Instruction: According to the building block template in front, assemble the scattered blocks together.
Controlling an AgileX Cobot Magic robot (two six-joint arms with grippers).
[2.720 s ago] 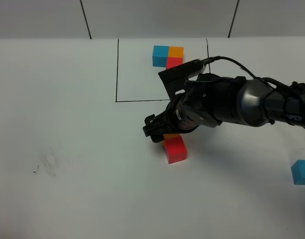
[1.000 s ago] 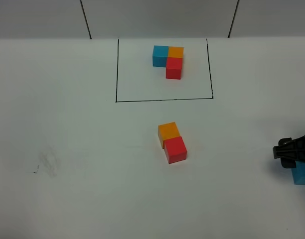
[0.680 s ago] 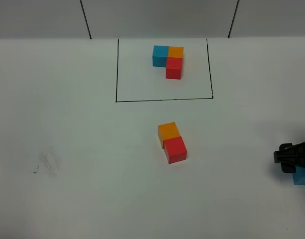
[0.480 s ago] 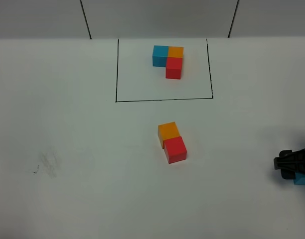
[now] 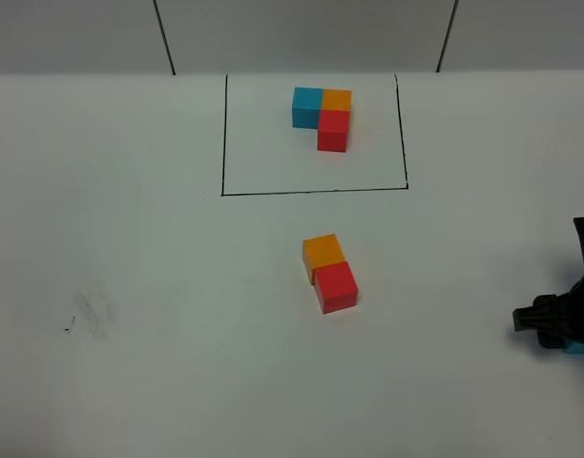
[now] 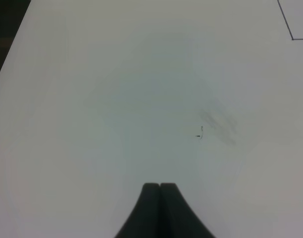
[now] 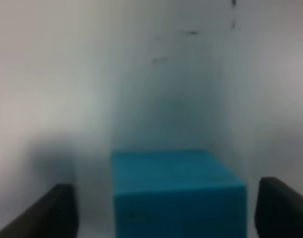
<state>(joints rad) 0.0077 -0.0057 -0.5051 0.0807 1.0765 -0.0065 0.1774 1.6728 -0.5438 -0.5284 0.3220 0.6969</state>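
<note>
Nearest, at the right edge of the high view, the right gripper [image 7: 164, 210] sits low over the table [image 5: 158, 286]. It straddles the blue cube [image 7: 176, 183], the last of the scattered blocks lying apart. In the right wrist view its jaws are open. One dark finger stands on each side of the cube with a gap showing, so nothing is gripped. The cube looks roughly centred between the fingers. A good grasp would likely close squarely on two opposite faces, low enough that the cube cannot twist.

The left gripper [image 6: 160, 191] has its jaws pressed together and holds nothing. It hangs over bare table near a faint smudge [image 6: 218, 121], out of the high view.

Further in, at mid-table, the orange cube [image 5: 322, 250] and red cube [image 5: 337, 286] touch, red nearer. The pair is turned slightly off square. Bare table lies between the blue cube and this pair, so the carry looks unobstructed. The spot on the left of the orange cube is free. The blue cube probably goes there, turned to match the pair's tilt and set down without nudging it.

Farthest, inside the black frame [image 5: 311, 192], the template [image 5: 323, 114] shows blue left of orange, with red in front of orange. Beyond it the table meets the wall. Whether a table edge lies near the blue cube cannot be told.
</note>
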